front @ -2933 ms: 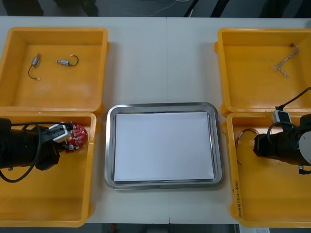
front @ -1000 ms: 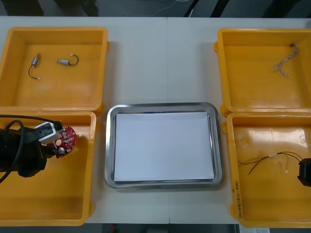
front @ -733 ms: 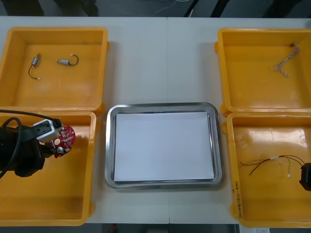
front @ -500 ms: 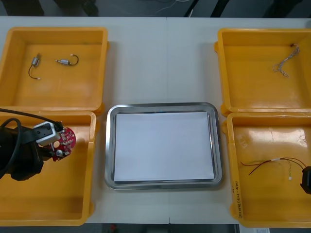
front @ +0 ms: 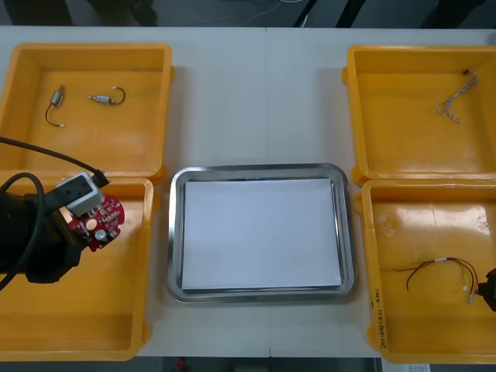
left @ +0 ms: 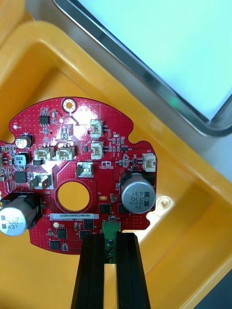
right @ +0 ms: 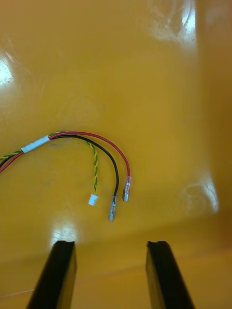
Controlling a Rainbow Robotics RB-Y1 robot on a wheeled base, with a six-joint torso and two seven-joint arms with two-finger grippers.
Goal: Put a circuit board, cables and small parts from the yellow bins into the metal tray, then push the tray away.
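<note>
Lifted since half a second ago, the board [front: 99, 225] is seen larger and a little nearer the tray [front: 176, 232], while the cable [front: 438, 267] has been left farther from the tray within its bin.

The left fingers [left: 93, 260] are drawn narrow, almost together, and are clamped on a green connector [left: 111, 226] at the board's edge. By this grip the board is held flat and clear of the floor of the near left bin [front: 93, 310], component side up. From the left gripper [left: 110, 240] outward, the bin's wall and then the tray's shiny rim are seen beyond the board; the tray is white inside.

The right fingers [right: 63, 263] are spread wide, and nothing is held or touched by them. The right gripper [right: 111, 246] is hung over the floor of the near right bin [front: 426, 325], at its outer side. The cable's loose ends lie just ahead of the fingertips, apart from them: a red lead, a black lead and a twisted yellow lead, joined under a white sleeve.

Two small metal parts [front: 56, 101] are lying in the far left bin [front: 101, 147], and a twisted cable [front: 449, 101] in the far right bin [front: 411, 139]. The tray is set on the table [front: 263, 93] between the bins.
</note>
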